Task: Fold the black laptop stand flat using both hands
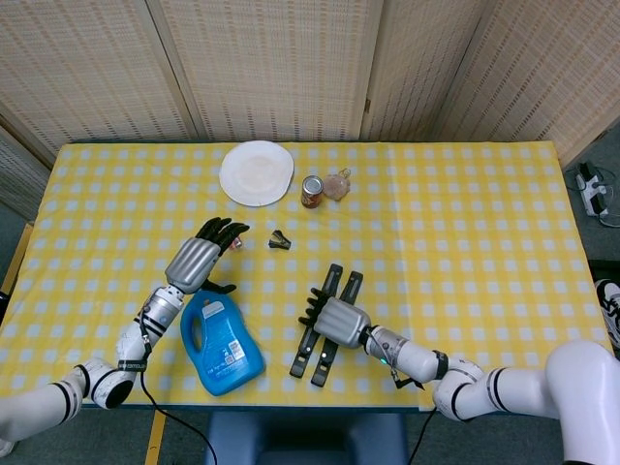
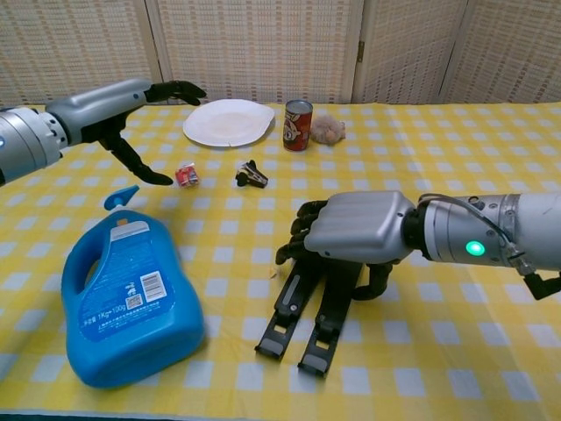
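Right hand (image 2: 351, 230) of the robot lies palm-down over the upper part of the black laptop stand (image 2: 308, 311), its dark fingers (image 2: 302, 230) curled over the stand's left edge and the thumb down at the near side; whether it truly grips the bars or only rests on them cannot be told. In the head view the same hand (image 1: 334, 317) covers the middle of the stand (image 1: 317, 347), whose two bars run side by side on the yellow checked tablecloth (image 1: 465, 232), near the table's front edge. The left hand (image 2: 131, 103) hovers well apart above the cloth, holding nothing, fingers stretched forward and thumb hanging down. Just below it lies a blue detergent bottle (image 2: 123, 298) on its side, to the left of the stand. Farther back stand a white plate (image 2: 229, 121), a red can (image 2: 297, 113) and a pale crumpled lump (image 2: 327, 129) beside the can. A small black clip (image 2: 252, 174) and a little red wrapper (image 2: 186, 175) lie between the plate and the stand.
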`<state>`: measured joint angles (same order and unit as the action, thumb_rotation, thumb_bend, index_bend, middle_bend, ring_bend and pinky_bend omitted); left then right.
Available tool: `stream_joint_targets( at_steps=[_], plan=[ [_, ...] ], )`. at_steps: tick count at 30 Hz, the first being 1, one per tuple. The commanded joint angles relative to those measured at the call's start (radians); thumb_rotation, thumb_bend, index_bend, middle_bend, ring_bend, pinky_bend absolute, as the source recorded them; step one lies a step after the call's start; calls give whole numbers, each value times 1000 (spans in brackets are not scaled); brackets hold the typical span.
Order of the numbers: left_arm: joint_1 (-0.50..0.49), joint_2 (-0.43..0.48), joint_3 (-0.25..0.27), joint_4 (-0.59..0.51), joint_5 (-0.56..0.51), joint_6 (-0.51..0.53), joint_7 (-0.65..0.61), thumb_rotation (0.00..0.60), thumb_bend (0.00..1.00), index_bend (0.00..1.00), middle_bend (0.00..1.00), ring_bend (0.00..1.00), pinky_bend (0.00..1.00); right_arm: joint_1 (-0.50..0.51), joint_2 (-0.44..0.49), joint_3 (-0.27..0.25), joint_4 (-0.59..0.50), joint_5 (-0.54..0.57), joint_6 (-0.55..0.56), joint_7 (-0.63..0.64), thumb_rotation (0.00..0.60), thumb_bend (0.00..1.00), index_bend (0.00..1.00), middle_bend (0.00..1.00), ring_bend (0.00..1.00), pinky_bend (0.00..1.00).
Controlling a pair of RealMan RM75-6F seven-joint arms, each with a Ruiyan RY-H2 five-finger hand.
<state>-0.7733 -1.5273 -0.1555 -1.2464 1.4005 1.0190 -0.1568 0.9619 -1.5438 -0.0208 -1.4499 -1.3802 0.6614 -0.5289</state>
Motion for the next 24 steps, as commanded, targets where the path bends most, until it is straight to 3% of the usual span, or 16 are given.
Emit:
stream_joint_targets(
  at_steps=[1, 4, 8, 11, 13, 15, 24],
  plan=[
    [1, 0, 0, 2, 1, 0, -3, 600, 90, 117, 133, 49, 0, -13, -26, 0, 38, -49, 40, 46, 600, 325, 482, 436, 250, 0],
    [3, 1, -1, 5, 0, 0, -7, 600, 90, 113, 133, 49, 0, -13, -30, 2, 54, -70, 53, 74, 600, 325, 535, 476, 283, 0],
    [5, 5, -3, 6, 0, 2, -10, 600, 90, 110, 133, 49, 0, -13, -24, 5, 54, -80, 56, 88, 600, 325, 524, 461, 273, 0],
    [6, 12, -7, 2, -2, 4, -8, 600, 90, 108, 133, 48, 0, -13, -9, 8, 33, -67, 50, 74, 600, 325, 328, 309, 194, 0],
    [9, 20, -11, -5, -7, 7, -8, 600, 90, 107, 132, 47, 0, -17, 8, 15, 8, -46, 49, 63, 600, 324, 152, 140, 108, 0],
    [12, 28, -15, -13, -14, 6, -9, 600, 90, 107, 131, 47, 0, -30, 20, 27, -15, -30, 73, 67, 600, 325, 39, 35, 66, 0],
    [59, 80, -33, -51, -77, 45, 77, 600, 122, 108, 129, 49, 0, -173, 172, 37, -152, -10, 290, 139, 600, 324, 0, 24, 79, 0]
  ],
)
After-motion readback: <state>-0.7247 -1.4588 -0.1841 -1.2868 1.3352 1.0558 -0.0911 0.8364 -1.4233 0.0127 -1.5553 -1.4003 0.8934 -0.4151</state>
